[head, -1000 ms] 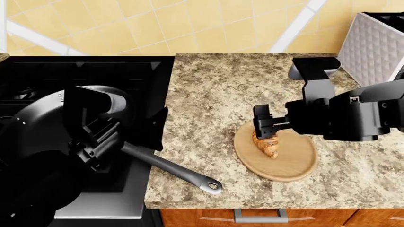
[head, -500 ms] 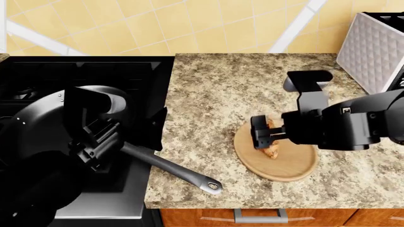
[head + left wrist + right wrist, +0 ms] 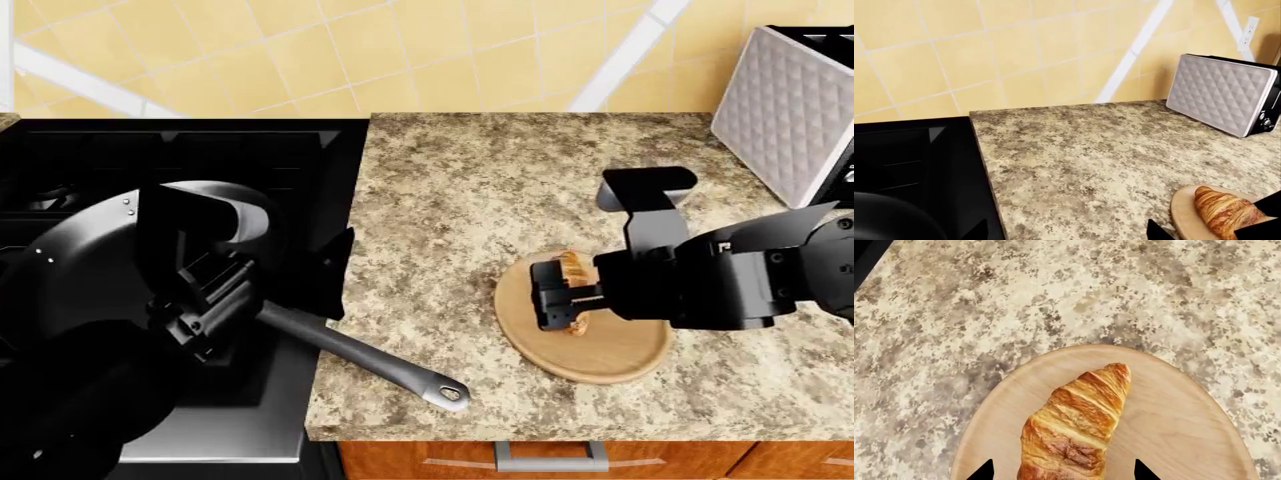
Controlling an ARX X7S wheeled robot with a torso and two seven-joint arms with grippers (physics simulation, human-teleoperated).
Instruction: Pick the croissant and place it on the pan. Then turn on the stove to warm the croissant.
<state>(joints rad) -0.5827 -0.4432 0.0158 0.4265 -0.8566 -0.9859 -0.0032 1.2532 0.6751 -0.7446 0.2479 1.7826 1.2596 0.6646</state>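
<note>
The stove filled the left part of the head view, and the pan sat on it, with its long handle reaching out over the counter. The left gripper hung above the pan; whether it was spread or pressed together, I could not tell, because it was only a dark shape there.

On the counter, to the right of the pan and well apart from it, lay the wooden plate, and the croissant lay on this plate. The right gripper was directly above the pastry, clearly the nearer arm. In the right wrist view its fingertips stood spread, one on each side of the croissant, not visibly touching it. The croissant's long axis ran between the two tips, so closing would probably pinch it across its short width.

The toaster stood at the far right; no writing or brand could be read anywhere.
</note>
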